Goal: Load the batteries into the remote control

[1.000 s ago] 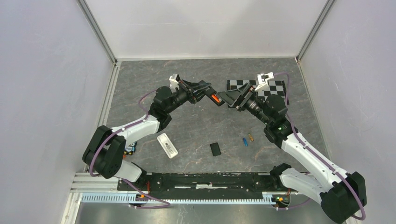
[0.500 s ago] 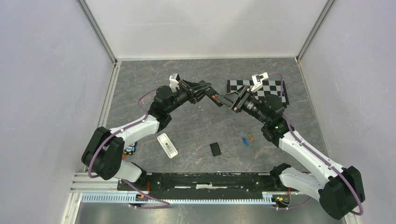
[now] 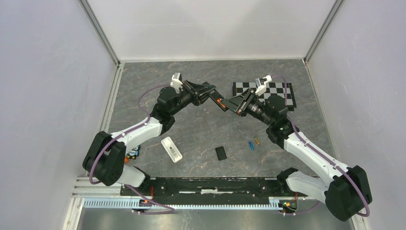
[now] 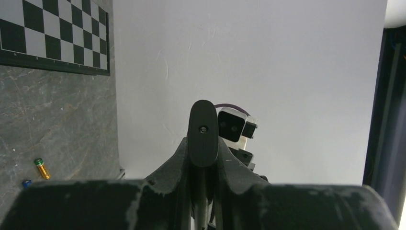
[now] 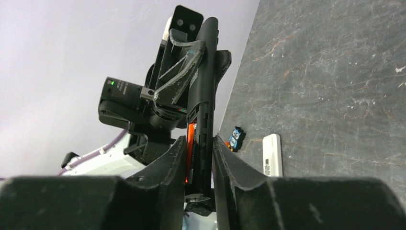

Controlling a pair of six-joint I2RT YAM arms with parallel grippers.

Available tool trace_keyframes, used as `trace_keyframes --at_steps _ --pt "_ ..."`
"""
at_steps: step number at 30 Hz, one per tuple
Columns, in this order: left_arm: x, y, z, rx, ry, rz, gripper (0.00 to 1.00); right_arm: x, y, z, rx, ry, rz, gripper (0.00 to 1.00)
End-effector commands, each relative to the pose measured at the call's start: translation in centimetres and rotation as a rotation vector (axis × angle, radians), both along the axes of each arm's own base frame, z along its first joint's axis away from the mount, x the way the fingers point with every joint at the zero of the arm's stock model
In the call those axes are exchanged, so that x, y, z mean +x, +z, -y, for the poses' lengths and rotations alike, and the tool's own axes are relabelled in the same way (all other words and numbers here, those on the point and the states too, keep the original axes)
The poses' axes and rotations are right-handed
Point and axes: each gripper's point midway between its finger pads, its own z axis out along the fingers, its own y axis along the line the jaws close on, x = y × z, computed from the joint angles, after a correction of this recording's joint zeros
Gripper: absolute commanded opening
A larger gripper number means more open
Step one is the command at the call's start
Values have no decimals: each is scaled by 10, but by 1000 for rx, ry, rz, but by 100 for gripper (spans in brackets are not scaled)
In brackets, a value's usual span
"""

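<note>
A black remote control [image 3: 216, 98] is held in the air between both arms. My left gripper [image 3: 211, 94] is shut on its far end, which shows end-on in the left wrist view [image 4: 203, 134]. My right gripper [image 3: 230, 103] is closed round the remote's open end [image 5: 203, 91]. One finger bears on the orange battery [image 5: 190, 141] lying in the compartment, the other on the remote's side. A blue battery [image 3: 250, 145] and a brownish-gold battery [image 3: 257, 142] lie on the table; both also show in the left wrist view, blue [image 4: 26, 183] and gold [image 4: 42, 168].
A white remote [image 3: 172, 149] lies at the near left and also shows in the right wrist view [image 5: 272, 154]. A black battery cover [image 3: 220, 153] lies near the middle. A small owl figure [image 3: 134, 152] sits by the left arm base. A checkerboard [image 3: 280, 91] lies at the back right.
My right gripper has slid left, further over the remote's open end and the orange battery. The left gripper has barely shifted and still holds the remote.
</note>
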Motion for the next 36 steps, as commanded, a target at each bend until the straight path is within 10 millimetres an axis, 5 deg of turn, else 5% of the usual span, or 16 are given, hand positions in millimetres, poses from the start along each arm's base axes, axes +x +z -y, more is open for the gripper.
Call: trace_keyframes --at_steps 1,3,6,15,20,25,28,34,36 --pt "-17 55 2 9 -36 193 2 -2 21 2 14 3 98 50" --pt "-16 55 0 32 -29 222 2 -3 29 5 15 -3 145 71" --pt "-14 52 -1 62 -36 257 2 -7 39 8 14 -2 224 83" --pt "-16 56 -10 100 -48 351 2 -16 41 4 -37 67 341 70" --pt "-4 33 -32 224 9 342 2 4 22 22 -293 -33 408 82" --pt "8 -36 -83 528 141 274 2 14 -38 47 -667 -56 316 87" --pt "6 -66 -117 633 209 213 2 0 -81 41 -912 41 263 93" --pt "0 -80 -158 719 298 187 2 -51 -168 24 -1172 226 108 98" --pt "-2 -79 -162 748 300 193 2 -68 -186 12 -1174 282 90 91"
